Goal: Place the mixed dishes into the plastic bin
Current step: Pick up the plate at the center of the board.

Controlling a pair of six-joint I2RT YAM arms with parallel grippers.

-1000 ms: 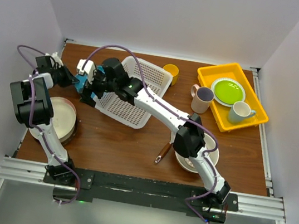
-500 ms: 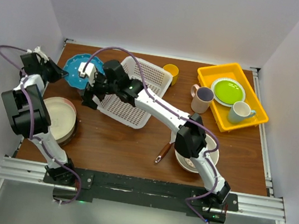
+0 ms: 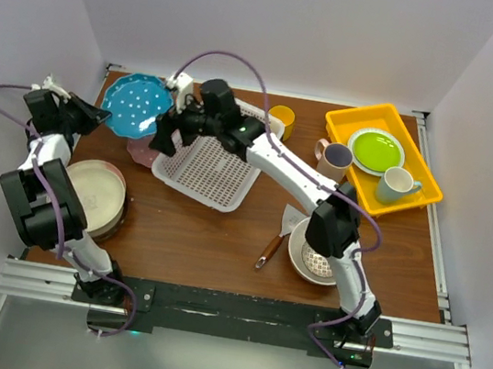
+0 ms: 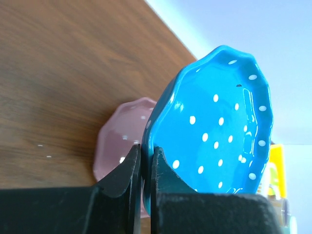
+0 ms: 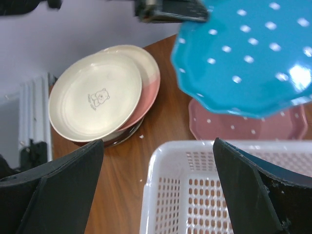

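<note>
One blue dotted plate [image 3: 136, 105], probably stiff, slick and breakable, hangs tilted just above the pink dotted plate [image 3: 143, 152] at the ten o'clock of the table [image 3: 202, 234], sensibly pinched at its rim by the near-shut jaws of the left gripper [image 4: 145, 156], while the right gripper [image 5: 156, 195] gapes empty beside the plastic bin [image 3: 190, 191].

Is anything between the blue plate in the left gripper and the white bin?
Yes. The right gripper, jaws open, hangs over the bin's left edge, directly between it and the blue plate that the left gripper holds by the rim.
</note>
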